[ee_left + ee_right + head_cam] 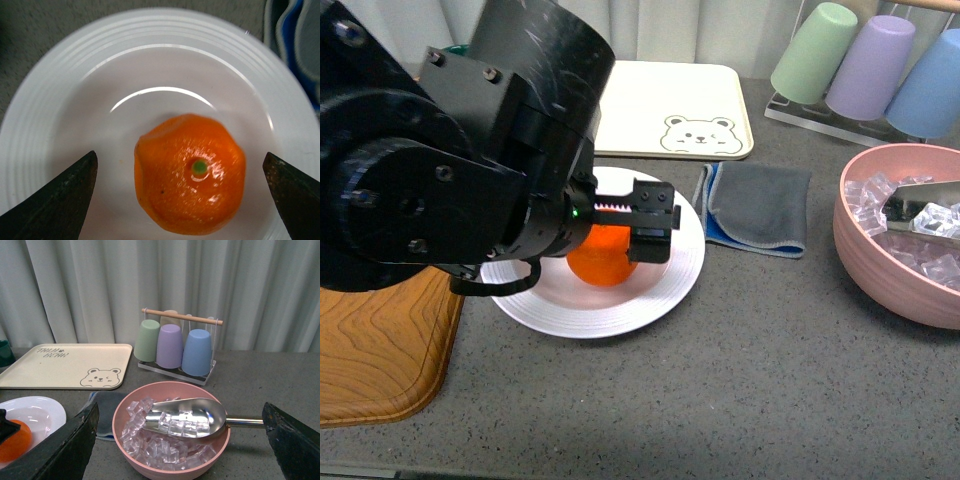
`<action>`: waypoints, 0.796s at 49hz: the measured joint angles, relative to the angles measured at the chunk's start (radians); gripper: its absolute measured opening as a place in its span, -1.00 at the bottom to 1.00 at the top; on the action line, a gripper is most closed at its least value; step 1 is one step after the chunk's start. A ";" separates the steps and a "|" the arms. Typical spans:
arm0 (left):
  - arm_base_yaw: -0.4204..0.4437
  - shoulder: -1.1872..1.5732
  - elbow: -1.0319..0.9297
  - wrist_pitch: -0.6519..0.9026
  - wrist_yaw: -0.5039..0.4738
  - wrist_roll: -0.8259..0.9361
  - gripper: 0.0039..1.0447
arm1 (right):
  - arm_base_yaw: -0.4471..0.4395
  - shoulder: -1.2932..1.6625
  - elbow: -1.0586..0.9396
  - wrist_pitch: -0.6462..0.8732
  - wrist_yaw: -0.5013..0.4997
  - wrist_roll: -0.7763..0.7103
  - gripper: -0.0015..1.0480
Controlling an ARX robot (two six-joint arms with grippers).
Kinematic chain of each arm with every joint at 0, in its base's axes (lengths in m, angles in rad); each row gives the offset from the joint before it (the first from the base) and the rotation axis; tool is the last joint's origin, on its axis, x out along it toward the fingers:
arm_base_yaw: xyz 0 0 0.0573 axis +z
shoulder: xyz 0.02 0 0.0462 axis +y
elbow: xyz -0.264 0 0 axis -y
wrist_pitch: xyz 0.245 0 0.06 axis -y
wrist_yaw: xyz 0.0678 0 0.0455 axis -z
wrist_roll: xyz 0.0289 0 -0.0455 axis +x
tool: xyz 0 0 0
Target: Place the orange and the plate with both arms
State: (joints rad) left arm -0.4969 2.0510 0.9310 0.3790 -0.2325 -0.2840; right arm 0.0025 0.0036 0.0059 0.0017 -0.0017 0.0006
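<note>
the left gripper (pixel 652 220) hangs just above the plate (pixel 672 282), jaws spread wide and gripping nothing. in the left wrist view its two dark fingers (pixel 60 200) stand on either side of the orange (pixel 190 175) with a clear gap on each side, so neither touches the fruit. the orange sits in the well of the plate, a little off its centre, stem side up. it is bright and glossy, slightly flattened and faintly ridged, with a small green dot in the middle of its top. the plate is wide, round and pale, with fine ribs running around its broad rim. it rests flat on the grey counter (pixel 770 380), left of the scene's middle. a wooden board (pixel 380 350) lies near on its left, a cream bear tray (pixel 660 90) lies beyond it, and a folded grey cloth (pixel 760 205) lies just to its right. the right gripper (pixel 180 407) is likewise spread wide and empty. its view looks over a pink bowl (pixel 880 270) of ice cubes with a metal scoop (pixel 185 415) resting in it, at the right of the counter. three upturned cups (pixel 170 345) hang on a rack just behind the bowl.
</note>
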 joint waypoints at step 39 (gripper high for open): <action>0.310 -0.695 -0.815 0.843 0.053 0.275 -0.93 | 0.000 0.000 0.000 0.000 0.000 0.000 0.82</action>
State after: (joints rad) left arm -0.1867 1.3556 0.1158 1.2221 -0.1795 -0.0086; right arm 0.0025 0.0036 0.0059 0.0013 -0.0017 0.0002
